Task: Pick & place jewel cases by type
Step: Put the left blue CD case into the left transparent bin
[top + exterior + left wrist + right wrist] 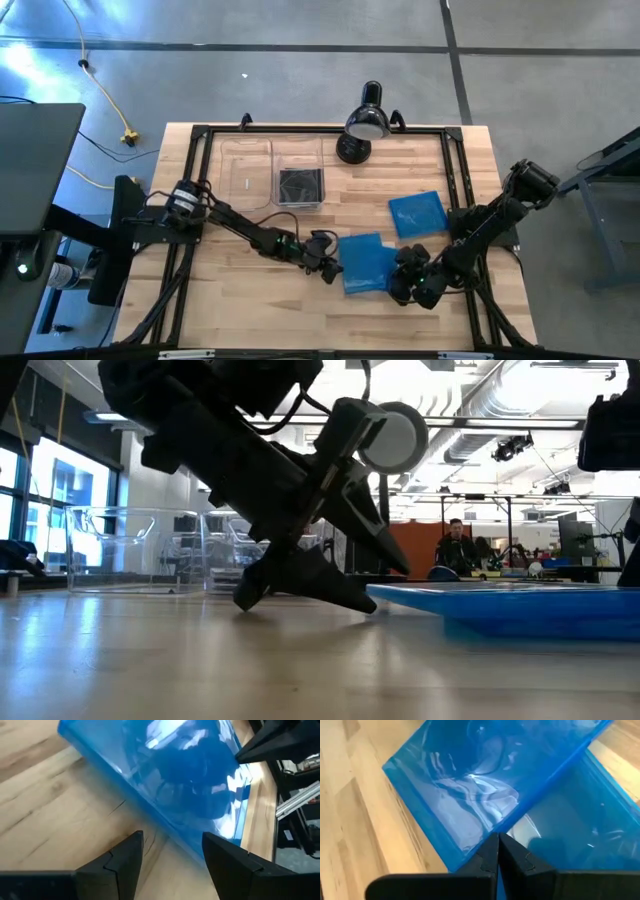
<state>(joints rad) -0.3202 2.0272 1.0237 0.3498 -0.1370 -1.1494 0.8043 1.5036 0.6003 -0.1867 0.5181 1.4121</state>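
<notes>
Two translucent blue jewel cases lie stacked (pixel 365 262) on the wooden table, near its front, the upper one (pixel 485 785) turned askew over the lower one (pixel 580 820). Another blue case (pixel 417 213) lies flat farther back to the right. My left gripper (pixel 328 268) is open at the stack's left edge, its fingers (pixel 125 857) slanting down just short of the blue plastic (pixel 175 775). My right gripper (pixel 408 288) is shut at the stack's near right corner. Dark jewel cases (pixel 300 184) lie in a clear bin. My left gripper stands at the stack's left edge (pixel 190 847) with one fingertip (pixel 212 842) over that edge; I cannot tell whether it touches. My right gripper has its shut fingertips (pixel 492 845) against the upper case's edge (pixel 485 837), where that case overhangs the lower one. The fingers slant down from the table's right near side. Both cases lie on the table.
Two clear bins stand side by side at the back left: an empty one (pixel 246 170) and the one with the dark cases (pixel 300 165). A black desk lamp (pixel 362 128) stands at the back centre. Bare wood lies at the front left (pixel 240 300).
</notes>
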